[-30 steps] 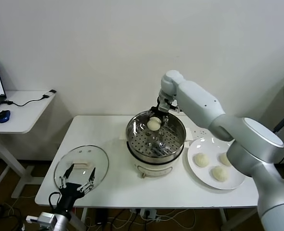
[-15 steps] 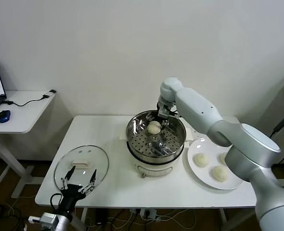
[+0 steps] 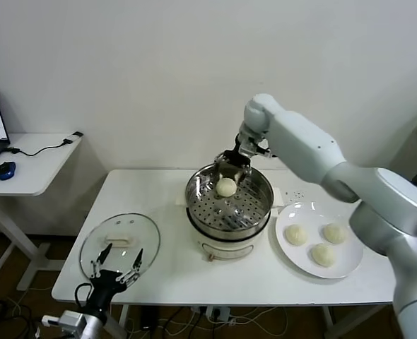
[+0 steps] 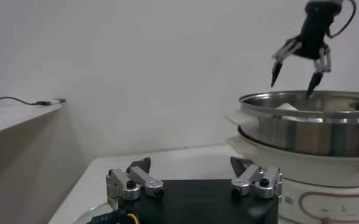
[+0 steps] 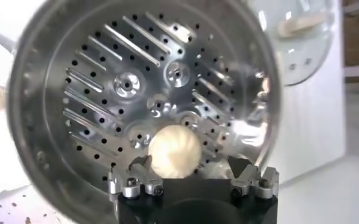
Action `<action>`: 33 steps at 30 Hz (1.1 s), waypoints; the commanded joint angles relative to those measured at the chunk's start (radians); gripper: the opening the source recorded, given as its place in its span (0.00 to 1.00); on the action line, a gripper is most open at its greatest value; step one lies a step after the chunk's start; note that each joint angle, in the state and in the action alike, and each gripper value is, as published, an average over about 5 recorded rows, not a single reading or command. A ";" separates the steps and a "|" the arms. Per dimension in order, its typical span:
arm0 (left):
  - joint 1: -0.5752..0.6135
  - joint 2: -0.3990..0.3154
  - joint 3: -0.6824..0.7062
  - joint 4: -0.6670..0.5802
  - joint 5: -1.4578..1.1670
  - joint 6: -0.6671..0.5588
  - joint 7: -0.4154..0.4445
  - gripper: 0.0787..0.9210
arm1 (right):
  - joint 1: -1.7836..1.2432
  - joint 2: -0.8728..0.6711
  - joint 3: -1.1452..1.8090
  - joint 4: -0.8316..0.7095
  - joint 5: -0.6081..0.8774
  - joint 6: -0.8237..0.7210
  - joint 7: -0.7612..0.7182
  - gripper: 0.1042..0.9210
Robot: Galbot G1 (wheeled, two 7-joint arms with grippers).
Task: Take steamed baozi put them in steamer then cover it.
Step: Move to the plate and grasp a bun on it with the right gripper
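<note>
While the right claw [image 3: 230, 162] hangs spread and empty above the steamer [image 3: 229, 200], one baozi [image 3: 226, 186] lies inside; three baozi [image 3: 323, 254] wait on the plate [image 3: 286, 253]. Next: fetch another. Left claw [image 3: 116, 266], seemingly open, idles near the cover [image 3: 119, 241].

right arm [image 3: 314, 152]: glossy white shells, rounded joints, fat silver-grey band near the elbow | right gripper [image 3: 231, 161]: black, thin pointed fingers | left gripper [image 3: 116, 264]: black palm block, silver finger mounts with small dark screws, yellow and black wires at the wrist | left arm: mostly out of shot, bit of grey showed
</note>
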 commanded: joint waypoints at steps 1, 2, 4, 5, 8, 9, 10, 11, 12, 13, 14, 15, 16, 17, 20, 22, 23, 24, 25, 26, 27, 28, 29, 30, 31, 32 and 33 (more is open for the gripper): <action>-0.004 -0.001 0.007 -0.020 -0.055 0.078 -0.003 0.88 | 0.059 -0.263 -0.022 0.219 0.234 -0.908 -0.052 0.88; -0.005 0.000 0.008 -0.020 -0.060 0.085 -0.007 0.88 | 0.055 -0.292 -0.015 0.241 0.233 -0.953 -0.059 0.88; -0.006 0.000 0.010 -0.022 -0.062 0.100 -0.015 0.88 | 0.038 -0.351 0.006 0.283 0.232 -1.014 -0.078 0.88; -0.005 0.002 0.012 -0.024 -0.062 0.108 -0.019 0.88 | 0.027 -0.378 0.018 0.302 0.233 -1.032 -0.088 0.88; -0.003 0.007 0.020 -0.030 -0.061 0.125 -0.032 0.88 | -0.013 -0.465 0.044 0.356 0.237 -1.072 -0.103 0.88; -0.003 0.008 0.023 -0.030 -0.061 0.130 -0.038 0.88 | -0.026 -0.492 0.049 0.372 0.238 -1.082 -0.105 0.88; -0.004 0.009 0.025 -0.030 -0.062 0.135 -0.045 0.88 | -0.042 -0.517 0.054 0.387 0.238 -1.091 -0.107 0.88; -0.007 0.007 0.027 -0.028 -0.063 0.139 -0.055 0.88 | -0.060 -0.540 0.062 0.401 0.238 -1.100 -0.108 0.88; -0.010 0.005 0.028 -0.025 -0.061 0.141 -0.067 0.88 | -0.082 -0.560 0.072 0.415 0.236 -1.107 -0.108 0.88; -0.013 0.002 0.028 -0.022 -0.056 0.147 -0.082 0.88 | -0.106 -0.578 0.085 0.428 0.233 -1.114 -0.108 0.88; -0.015 -0.001 0.026 -0.020 -0.045 0.160 -0.096 0.88 | -0.131 -0.592 0.099 0.441 0.228 -1.121 -0.105 0.88; -0.016 -0.005 0.022 -0.016 -0.021 0.171 -0.106 0.88 | -0.160 -0.608 0.114 0.456 0.224 -1.126 -0.101 0.88; -0.015 -0.008 0.018 -0.011 0.011 0.176 -0.111 0.88 | -0.186 -0.619 0.129 0.467 0.219 -1.129 -0.096 0.88; -0.013 -0.010 0.015 -0.006 0.039 0.178 -0.116 0.88 | -0.216 -0.627 0.145 0.477 0.212 -1.131 -0.092 0.88; -0.002 -0.011 0.012 0.005 0.081 0.148 -0.123 0.88 | -0.310 -0.637 0.199 0.499 0.184 -1.129 -0.079 0.88; 0.004 -0.010 0.015 0.004 0.064 0.135 -0.132 0.88 | -0.368 -0.630 0.235 0.504 0.158 -1.119 -0.068 0.88; 0.006 -0.010 0.016 0.001 0.054 0.129 -0.136 0.88 | -0.393 -0.622 0.251 0.503 0.143 -1.110 -0.061 0.88; 0.007 -0.011 0.018 -0.004 0.040 0.125 -0.139 0.88 | -0.414 -0.612 0.264 0.500 0.127 -1.099 -0.050 0.88; 0.010 -0.012 0.021 -0.011 0.023 0.126 -0.142 0.88 | -0.435 -0.600 0.275 0.494 0.110 -1.086 -0.038 0.88; 0.012 -0.012 0.024 -0.019 0.006 0.130 -0.147 0.88 | -0.452 -0.587 0.282 0.486 0.091 -1.073 -0.025 0.88; 0.016 -0.011 0.028 -0.029 -0.011 0.139 -0.151 0.88 | -0.470 -0.574 0.288 0.477 0.072 -1.063 -0.011 0.88; 0.021 -0.011 0.030 -0.039 -0.023 0.147 -0.153 0.88 | -0.482 -0.561 0.292 0.467 0.056 -1.055 0.001 0.88; 0.027 -0.009 0.033 -0.049 -0.031 0.157 -0.154 0.88 | -0.494 -0.546 0.294 0.454 0.039 -1.047 0.010 0.88; 0.034 -0.008 0.035 -0.059 -0.033 0.164 -0.153 0.88 | -0.504 -0.529 0.297 0.438 0.020 -1.039 0.018 0.88; 0.041 -0.008 0.036 -0.066 -0.032 0.167 -0.149 0.88 | -0.513 -0.513 0.299 0.422 0.005 -1.032 0.024 0.88; 0.047 -0.008 0.037 -0.070 -0.030 0.166 -0.145 0.88 | -0.520 -0.495 0.302 0.403 -0.007 -1.024 0.031 0.88; 0.050 -0.010 0.035 -0.068 -0.026 0.162 -0.146 0.88 | -0.533 -0.457 0.312 0.364 -0.025 -1.015 0.036 0.88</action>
